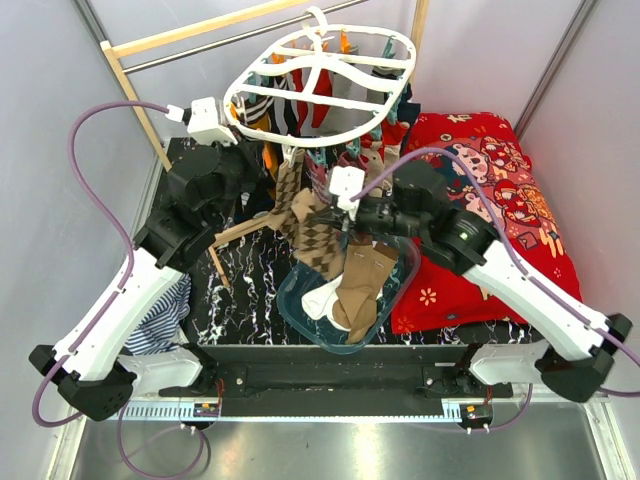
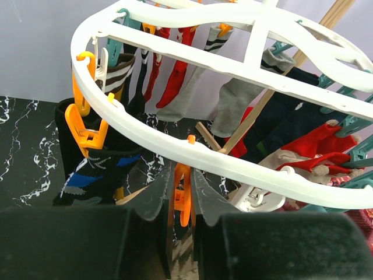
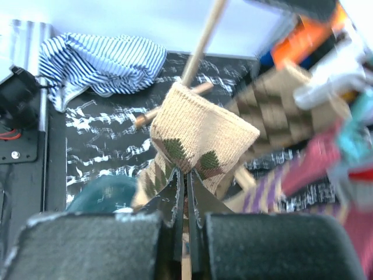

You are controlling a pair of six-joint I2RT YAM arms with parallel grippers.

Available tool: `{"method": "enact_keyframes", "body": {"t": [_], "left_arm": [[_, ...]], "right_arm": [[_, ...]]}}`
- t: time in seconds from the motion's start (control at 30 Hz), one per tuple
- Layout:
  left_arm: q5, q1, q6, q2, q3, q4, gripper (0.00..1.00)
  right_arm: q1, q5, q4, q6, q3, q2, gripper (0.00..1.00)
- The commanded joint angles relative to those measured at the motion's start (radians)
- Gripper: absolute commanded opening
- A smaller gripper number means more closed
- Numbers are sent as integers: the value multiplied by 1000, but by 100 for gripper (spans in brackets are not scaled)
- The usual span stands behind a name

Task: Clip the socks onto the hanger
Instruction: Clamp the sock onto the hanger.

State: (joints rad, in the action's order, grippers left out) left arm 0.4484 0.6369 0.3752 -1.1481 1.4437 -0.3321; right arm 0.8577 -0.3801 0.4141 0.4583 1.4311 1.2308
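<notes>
Hanger [image 2: 233, 166]: 12 o'clock in the top view; clipped socks [image 2: 175, 70] dangle beneath;
Cushion [image 1: 500, 180]: 3 o'clock;
Tub [image 1: 395, 300]: 6 o'clock, loose socks [image 1: 360, 285] inside;
Argyle sock [image 3: 198, 134]: table centre, under the frame's near rim;
Left gripper [image 2: 180, 178]: squeezed onto orange clip [image 2: 182, 201] below that rim;
Right gripper [image 3: 185, 181]: almost closed, pinching the beige diamond-patterned fabric

Left arm stretches up and forward, left gripper [image 2: 182, 189] nipped onto an orange clip [image 2: 182, 204]. Right arm reaches in toward centre, right gripper [image 3: 186, 184] pinched tight on a tan argyle sock [image 3: 198, 134].
</notes>
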Motion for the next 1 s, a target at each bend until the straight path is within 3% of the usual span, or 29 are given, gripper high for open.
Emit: {"method": "enact_keyframes", "body": {"t": [0.0,0.3,0.4,0.5,0.97], "left_arm": [[-7,1,13,-7,49,33,0],[-16,3,19,-13,52,33,0],[-25,1,27,-12,53,33,0],[-25,3,27,-4,47,34,0],[-27,1,22,13,40,33,0]], "right_arm": [[27,-164,-121,65,101,99,0],[70,-233,-238,72,123,222,0],[72,-125,-394,75,51,249,0],[66,-53,-444,94,49,280,0],[-16,32,-592,62,-34,312,0]]}}
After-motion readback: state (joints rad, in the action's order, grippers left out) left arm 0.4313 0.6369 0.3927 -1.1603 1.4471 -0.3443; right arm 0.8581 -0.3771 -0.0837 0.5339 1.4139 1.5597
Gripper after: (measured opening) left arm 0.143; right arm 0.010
